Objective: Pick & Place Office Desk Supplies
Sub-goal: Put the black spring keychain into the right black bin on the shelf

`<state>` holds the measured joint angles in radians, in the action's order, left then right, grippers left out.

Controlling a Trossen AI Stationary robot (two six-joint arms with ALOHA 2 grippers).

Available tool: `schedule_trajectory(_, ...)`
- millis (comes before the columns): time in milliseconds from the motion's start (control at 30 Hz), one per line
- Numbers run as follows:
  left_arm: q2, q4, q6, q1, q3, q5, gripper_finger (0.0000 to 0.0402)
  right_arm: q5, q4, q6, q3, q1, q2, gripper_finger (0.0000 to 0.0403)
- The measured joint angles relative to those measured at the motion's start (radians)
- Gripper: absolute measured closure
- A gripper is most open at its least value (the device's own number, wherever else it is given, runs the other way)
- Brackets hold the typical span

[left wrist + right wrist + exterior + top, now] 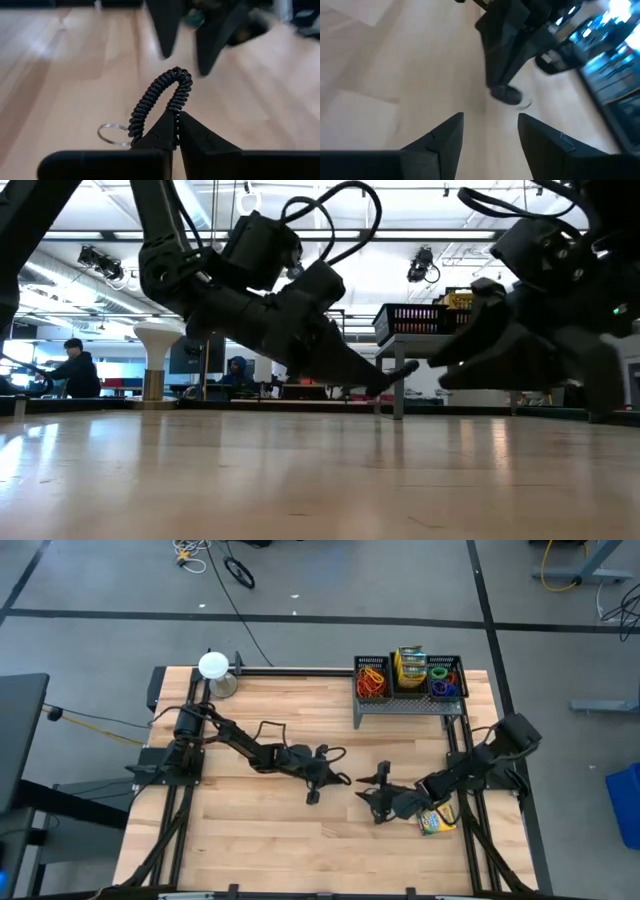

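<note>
We see the left gripper clamped on a black coiled cord loop, apparently with a metal ring; the right gripper faces it, fingers apart.

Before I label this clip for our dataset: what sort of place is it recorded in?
Probably a robotics lab or workshop in a large open hall. A wooden table stands on grey concrete floor with loose cables, and the low view shows a high ceiling with strip lights and people seated at screens behind.
</note>
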<state>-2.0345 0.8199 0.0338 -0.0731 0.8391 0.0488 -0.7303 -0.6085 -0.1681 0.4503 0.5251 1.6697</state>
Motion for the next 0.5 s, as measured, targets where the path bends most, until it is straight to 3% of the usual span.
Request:
schedule_trajectory(200, 0.001, 0.015, -0.027, 0.000, -0.002, 0.039, 0.0383, -0.018, -0.142, -0.202, 0.013, -0.041, 0.058, 0.0204)
schedule_trajectory(367, 0.001, 0.015, -0.027, 0.000, -0.002, 0.029, 0.0383, -0.001, -0.144, -0.214, 0.069, -0.078, 0.099, 0.0222)
schedule_trajectory(500, 0.001, 0.015, -0.028, 0.000, -0.002, 0.030, 0.0383, 0.009, -0.140, -0.207, 0.082, -0.080, 0.110, 0.0257)
